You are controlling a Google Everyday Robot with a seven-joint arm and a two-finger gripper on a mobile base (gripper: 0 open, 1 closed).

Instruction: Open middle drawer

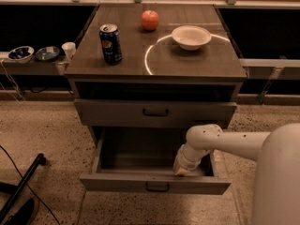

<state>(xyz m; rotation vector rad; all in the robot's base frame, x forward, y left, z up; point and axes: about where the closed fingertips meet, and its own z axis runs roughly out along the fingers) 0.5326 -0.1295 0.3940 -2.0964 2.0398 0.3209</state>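
Observation:
The middle drawer (122, 182) is a grey-brown wooden box with a black bar handle (157, 187). It stands pulled well out of the cabinet and its inside looks empty. My white arm comes in from the right and bends down into it. The gripper (181, 170) is inside the drawer at the right, just behind the front panel. The drawer above it (108, 114), also with a black handle, is shut.
On the cabinet top (197, 64) stand a blue soda can (110, 43), a red apple (150, 20) and a white bowl (191, 36). A ledge at the left holds small bowls (33, 54) and a cup (69, 49). A black stand leg (23, 184) lies on the floor at the left.

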